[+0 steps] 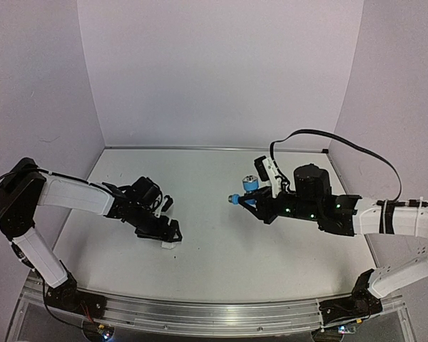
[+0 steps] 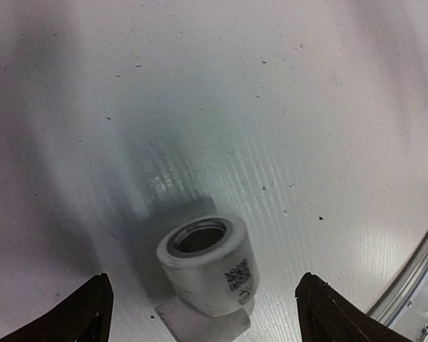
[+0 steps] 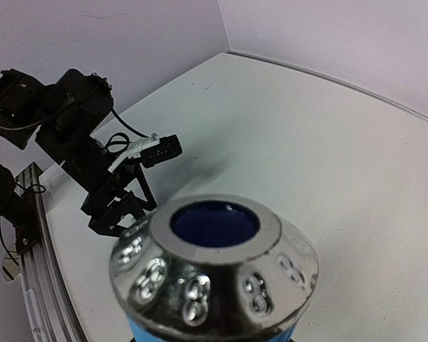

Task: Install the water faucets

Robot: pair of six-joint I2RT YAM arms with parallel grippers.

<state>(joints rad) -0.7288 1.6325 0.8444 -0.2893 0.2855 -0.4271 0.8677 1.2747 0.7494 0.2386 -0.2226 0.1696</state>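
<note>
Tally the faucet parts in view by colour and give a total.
Light-blue tap body: 1
White fitting: 1
Total: 2

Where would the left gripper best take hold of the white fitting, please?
By its round side wall, coming down from above: the white fitting stands upright on the table, threaded mouth up, and the open fingers straddle it, so closing would pinch opposite sides.
</note>
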